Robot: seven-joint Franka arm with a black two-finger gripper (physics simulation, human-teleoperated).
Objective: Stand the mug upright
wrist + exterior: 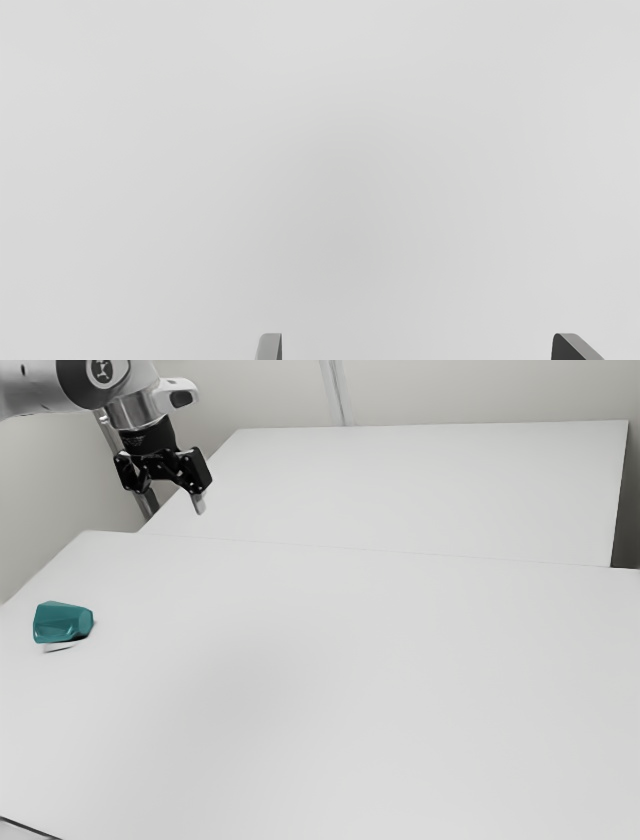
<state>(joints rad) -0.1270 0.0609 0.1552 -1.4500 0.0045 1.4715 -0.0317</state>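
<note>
Teal and faceted, the mug [63, 622] lies on its side at the exterior view's left on the pale tabletop [330, 680], its weight borne by its flank. The narrower end, probably the base, faces the exterior view's right; I cannot make out a handle. My fingers [269, 347] are released, spread wide with nothing between them, raised above the surface and well apart from the mug. That spread should suit taking its body, which must still be tipped onto its base.
</note>
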